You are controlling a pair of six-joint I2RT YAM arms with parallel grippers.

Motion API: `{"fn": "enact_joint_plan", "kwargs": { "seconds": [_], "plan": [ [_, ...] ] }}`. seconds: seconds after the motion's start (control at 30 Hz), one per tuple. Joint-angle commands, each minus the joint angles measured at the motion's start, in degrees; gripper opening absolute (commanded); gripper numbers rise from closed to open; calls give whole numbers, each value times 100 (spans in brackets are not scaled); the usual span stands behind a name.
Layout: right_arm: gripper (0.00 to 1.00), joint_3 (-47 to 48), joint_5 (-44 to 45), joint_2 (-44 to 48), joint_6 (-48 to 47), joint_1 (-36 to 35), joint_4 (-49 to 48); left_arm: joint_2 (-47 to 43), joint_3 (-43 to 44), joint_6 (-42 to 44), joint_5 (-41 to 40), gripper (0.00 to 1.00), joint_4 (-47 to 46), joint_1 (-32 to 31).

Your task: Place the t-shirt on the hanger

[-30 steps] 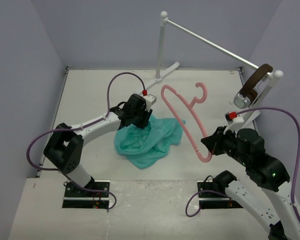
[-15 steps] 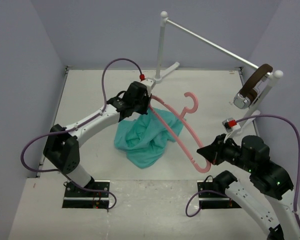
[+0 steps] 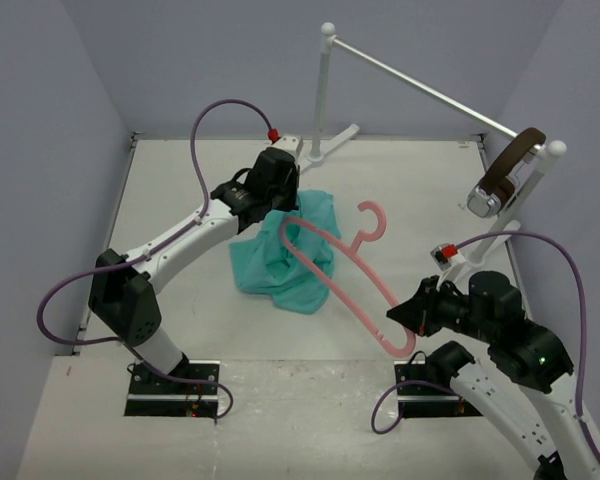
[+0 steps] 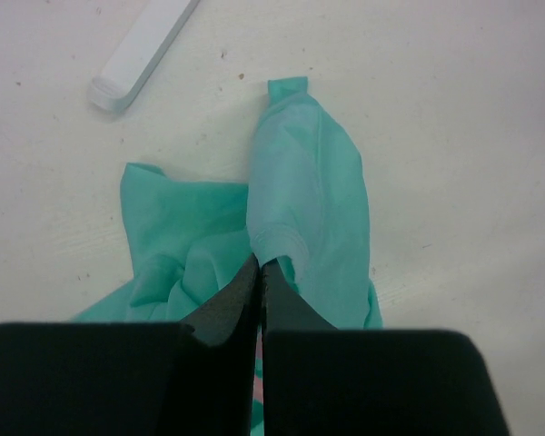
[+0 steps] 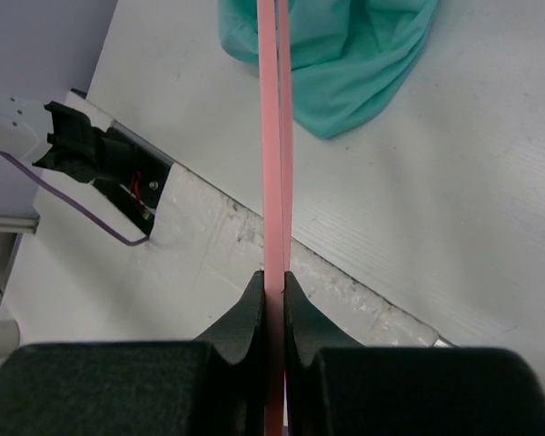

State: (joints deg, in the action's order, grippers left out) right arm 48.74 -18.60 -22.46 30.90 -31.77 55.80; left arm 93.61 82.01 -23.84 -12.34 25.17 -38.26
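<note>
Clamps the right gripper (image 5: pixel 272 280) tight onto one thin bar of the hanger (image 3: pixel 332 267), above the near right corner of the table (image 3: pixel 176 190). Farther out, around the table middle, pinches a fold of the t-shirt (image 3: pixel 278 272), maybe a sleeve hem, in the left gripper (image 4: pixel 260 266), jaws pressed together.

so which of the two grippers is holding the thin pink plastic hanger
The right gripper: it is shut on one corner of the pink plastic hanger, held above the table. The left gripper is pinching the teal-green cloth t-shirt instead.
</note>
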Motion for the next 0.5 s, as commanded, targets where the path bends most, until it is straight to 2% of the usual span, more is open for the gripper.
{"fn": "enact_joint_plan", "kwargs": {
  "seconds": [0.0,0.17,0.27,0.33,0.47],
  "plan": [
    [0,-101,342,-264,380,-13,-738,-436,-203,-453,-153,0,-211,33],
    [0,332,1795,-880,457,-14,-733,-918,-580,-568,-421,0,-196,29],
    [0,907,2255,-1147,362,-23,-497,-1162,-536,-504,-827,0,74,34],
    [0,1259,2492,-1396,321,-57,-351,-1359,-433,-474,-1001,0,229,29],
    [0,1895,2283,-2029,241,-475,-710,-1789,-40,-375,-757,0,407,21]
  ]
}}
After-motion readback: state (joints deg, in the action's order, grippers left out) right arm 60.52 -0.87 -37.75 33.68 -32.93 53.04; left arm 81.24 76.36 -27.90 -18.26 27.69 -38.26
